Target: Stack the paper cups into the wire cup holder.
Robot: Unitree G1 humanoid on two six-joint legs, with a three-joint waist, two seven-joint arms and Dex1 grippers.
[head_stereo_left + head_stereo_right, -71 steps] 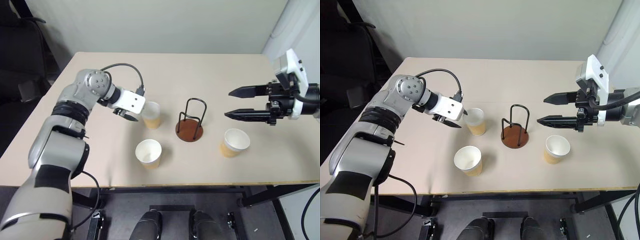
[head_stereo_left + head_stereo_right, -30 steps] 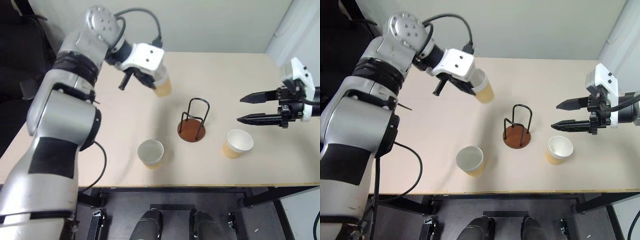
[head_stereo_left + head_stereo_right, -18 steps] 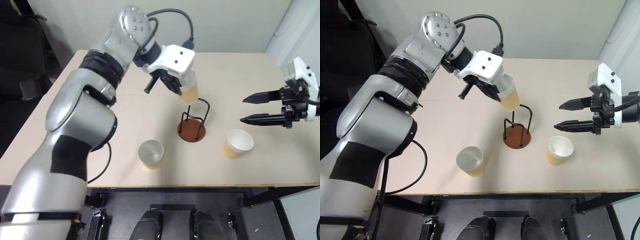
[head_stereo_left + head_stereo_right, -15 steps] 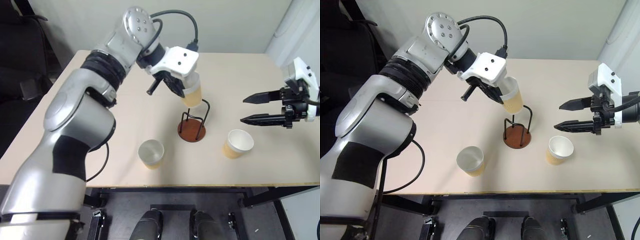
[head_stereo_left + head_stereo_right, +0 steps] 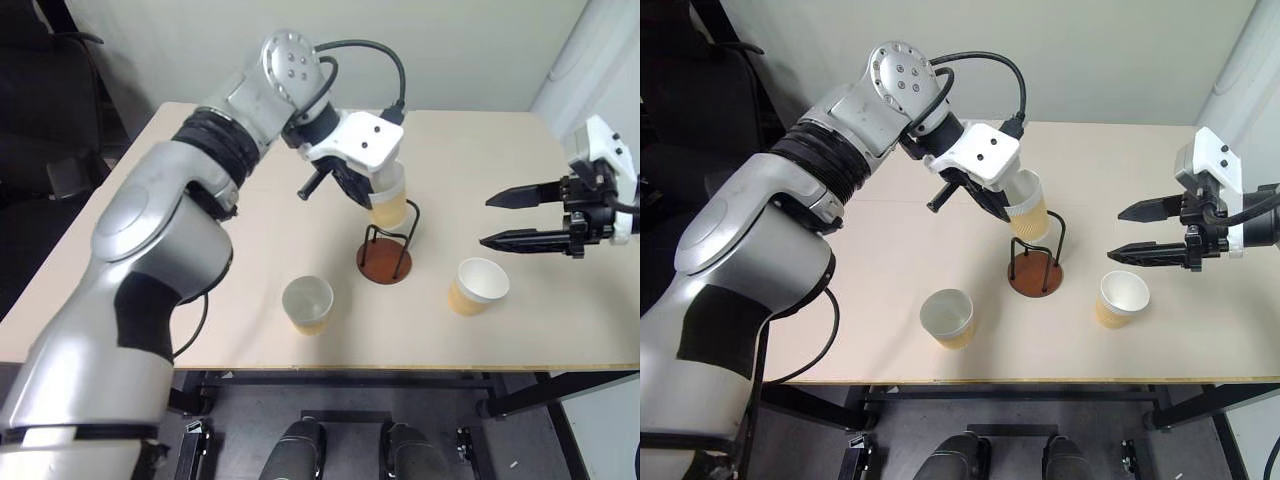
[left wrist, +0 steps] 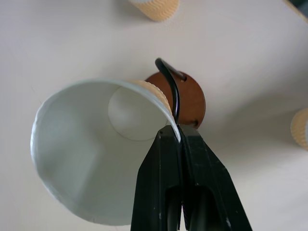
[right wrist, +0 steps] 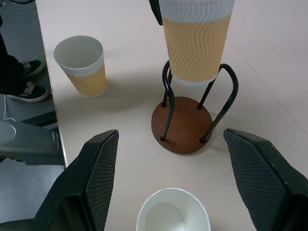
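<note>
My left gripper [image 6: 175,137] is shut on the rim of a tan paper cup [image 5: 388,203], holding it just above the wire loops of the wire cup holder [image 5: 384,262], its bottom reaching between the loop tops [image 7: 194,48]. A second paper cup [image 5: 308,304] stands upright on the table in front and to the left of the holder. A third cup [image 5: 476,285] stands to the holder's right. My right gripper [image 5: 498,220] hovers open above and beyond that third cup, fingers pointing towards the holder.
The beige table [image 5: 200,250] has its front edge [image 5: 330,365] close in front of the two standing cups. A black chair [image 5: 45,150] sits off the table's left side. A person's shoes [image 7: 24,79] show on the floor in the right wrist view.
My left arm carried the cup from the table just left of the holder to over the holder, lifting it above the wire loops. The right gripper stayed put.
</note>
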